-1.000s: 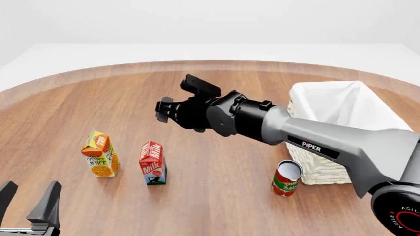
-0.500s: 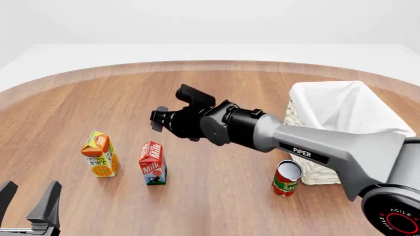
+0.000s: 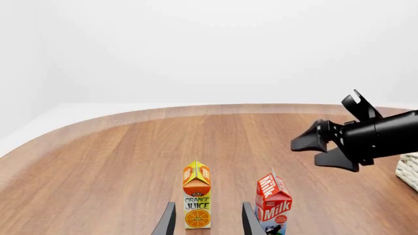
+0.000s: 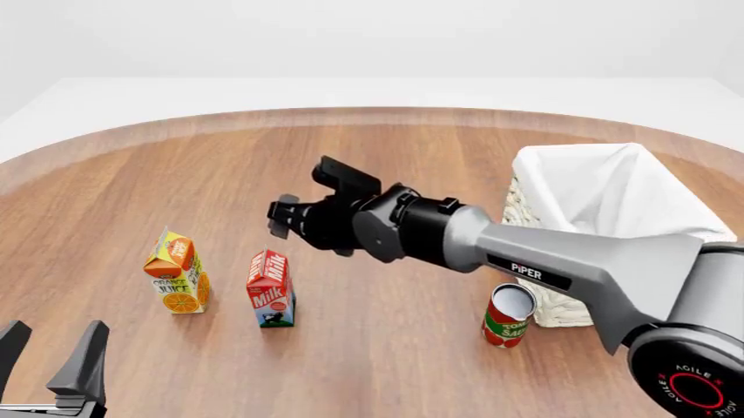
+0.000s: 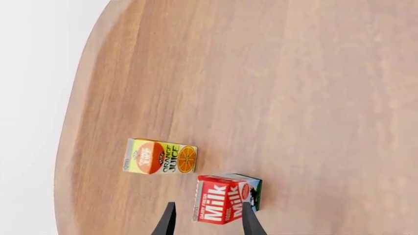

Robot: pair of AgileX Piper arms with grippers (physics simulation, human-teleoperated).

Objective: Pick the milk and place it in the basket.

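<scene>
The milk [image 4: 271, 292], a small red carton with white lettering, stands upright on the wooden table [image 4: 384, 348] at the front left. My right gripper [image 4: 280, 218] hovers open in the air just behind and above it. In the right wrist view the milk [image 5: 225, 198] shows between the open fingertips [image 5: 168, 221] of the right gripper [image 5: 207, 223], still at a distance. The basket [image 4: 556, 300], woven with a white cloth lining, stands at the right. At the bottom left corner my left gripper [image 4: 49, 350] rests open and empty. In the left wrist view the milk [image 3: 273, 205] lies ahead, off to one side of that gripper [image 3: 207, 223].
An orange juice carton [image 4: 177, 274] stands just left of the milk, a hand's width away. A red tomato can [image 4: 508, 315] stands against the basket's front left corner. The right arm stretches across the middle of the table above the can.
The right gripper has moved a little to the left and lower, closer to the milk. The left gripper and all objects have stayed where they were.
</scene>
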